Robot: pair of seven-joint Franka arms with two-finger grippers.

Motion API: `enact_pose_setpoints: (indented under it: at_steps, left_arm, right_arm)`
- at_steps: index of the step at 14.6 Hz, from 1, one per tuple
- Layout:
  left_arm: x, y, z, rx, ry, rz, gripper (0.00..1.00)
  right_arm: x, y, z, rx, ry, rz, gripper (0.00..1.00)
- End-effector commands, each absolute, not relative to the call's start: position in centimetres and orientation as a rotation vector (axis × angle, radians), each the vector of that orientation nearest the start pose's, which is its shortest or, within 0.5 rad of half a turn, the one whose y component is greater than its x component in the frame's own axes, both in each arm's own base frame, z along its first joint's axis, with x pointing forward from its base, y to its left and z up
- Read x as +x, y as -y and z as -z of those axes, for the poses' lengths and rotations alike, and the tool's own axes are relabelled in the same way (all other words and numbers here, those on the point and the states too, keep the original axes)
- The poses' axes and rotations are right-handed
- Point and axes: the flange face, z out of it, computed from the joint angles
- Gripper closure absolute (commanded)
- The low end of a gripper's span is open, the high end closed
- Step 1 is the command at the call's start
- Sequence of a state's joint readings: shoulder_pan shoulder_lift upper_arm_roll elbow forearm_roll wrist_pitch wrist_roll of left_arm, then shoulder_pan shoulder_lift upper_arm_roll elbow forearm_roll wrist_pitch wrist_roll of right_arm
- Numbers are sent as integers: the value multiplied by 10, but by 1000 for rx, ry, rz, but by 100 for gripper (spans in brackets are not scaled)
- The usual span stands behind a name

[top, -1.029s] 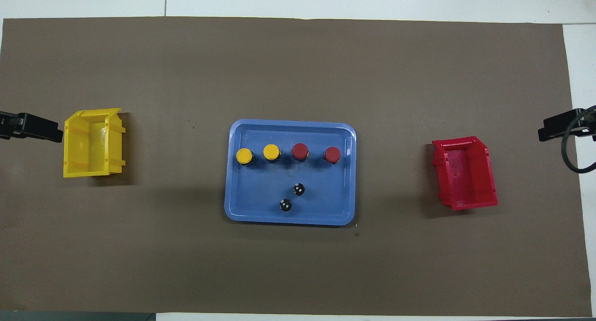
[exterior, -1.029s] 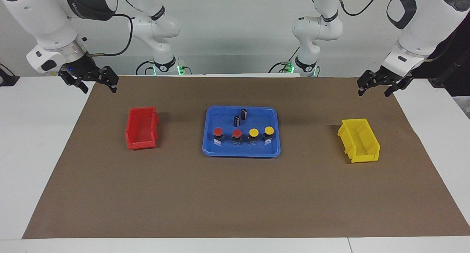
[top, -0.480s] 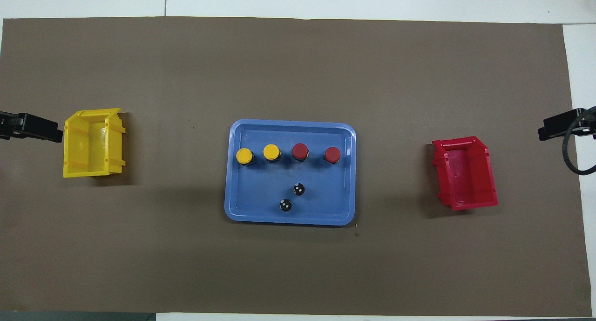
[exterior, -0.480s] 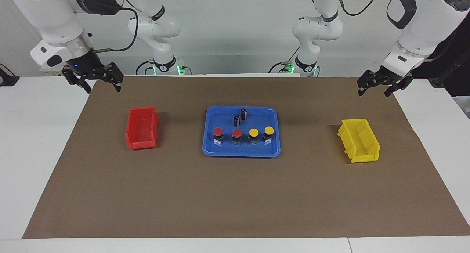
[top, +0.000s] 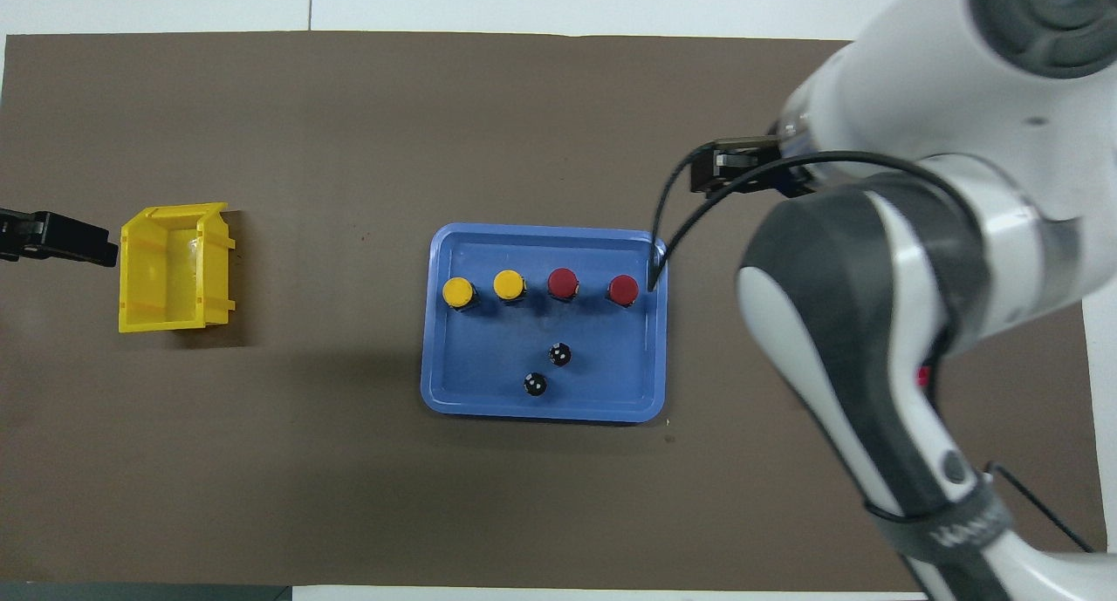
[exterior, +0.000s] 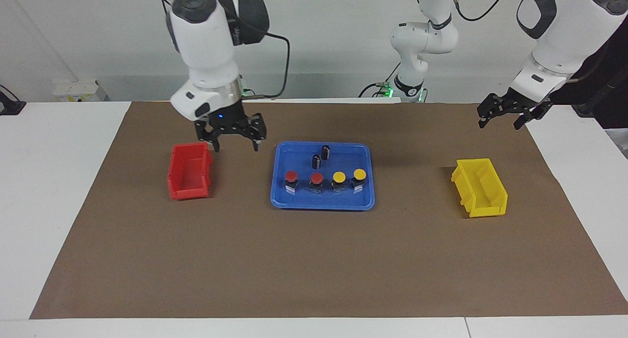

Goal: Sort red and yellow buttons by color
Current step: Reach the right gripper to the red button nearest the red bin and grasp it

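Two red buttons (exterior: 291,175) (exterior: 316,177) and two yellow buttons (exterior: 339,176) (exterior: 359,173) stand in a row in the blue tray (exterior: 321,206). In the overhead view the reds (top: 623,289) (top: 563,283) are toward the right arm's end and the yellows (top: 509,284) (top: 458,292) toward the left arm's. My right gripper (exterior: 235,144) is open and empty, up in the air over the mat between the red bin (exterior: 189,173) and the tray. My left gripper (exterior: 500,122) is open and empty, and the left arm waits over the mat's edge by the yellow bin (exterior: 481,188).
Two dark capless cylinders (exterior: 326,151) (exterior: 316,161) stand in the tray, nearer to the robots than the buttons. In the overhead view the right arm hides the red bin; the yellow bin (top: 174,269) and tray (top: 541,413) show. Both bins look empty.
The right arm has swung in from the mat's corner at its own end to over the gap between the red bin and the tray. The left arm, buttons and bins have not moved.
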State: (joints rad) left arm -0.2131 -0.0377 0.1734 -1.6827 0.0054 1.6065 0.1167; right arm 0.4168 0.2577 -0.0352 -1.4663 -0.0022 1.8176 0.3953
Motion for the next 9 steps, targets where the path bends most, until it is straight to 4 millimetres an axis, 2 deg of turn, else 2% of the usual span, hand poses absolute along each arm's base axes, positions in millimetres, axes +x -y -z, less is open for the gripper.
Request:
enact_pose_setpoints:
  at_steps: [1, 3, 4, 5, 6, 9]
  left_arm:
    - [536, 15, -597, -3111, -264, -65, 0]
    - [536, 14, -597, -3112, -262, -65, 0]
    - [536, 14, -597, -3112, -262, -65, 0]
    - [536, 15, -597, -3111, -264, -65, 0]
    - [536, 15, -597, -3111, -264, -65, 0]
    - [536, 14, -597, -3112, -259, -65, 0]
  right_arm:
    - [599, -263, -488, -3080, -117, 167, 0]
    - [586, -290, -454, -3077, -81, 160, 0]
    - [579, -297, -428, -3074, -89, 161, 0]
    - [573, -301, -411, -3071, -99, 164, 0]
    - [566, -305, -400, -3076, -92, 151, 0]
    - [554, -302, -377, -3098, -89, 96, 0]
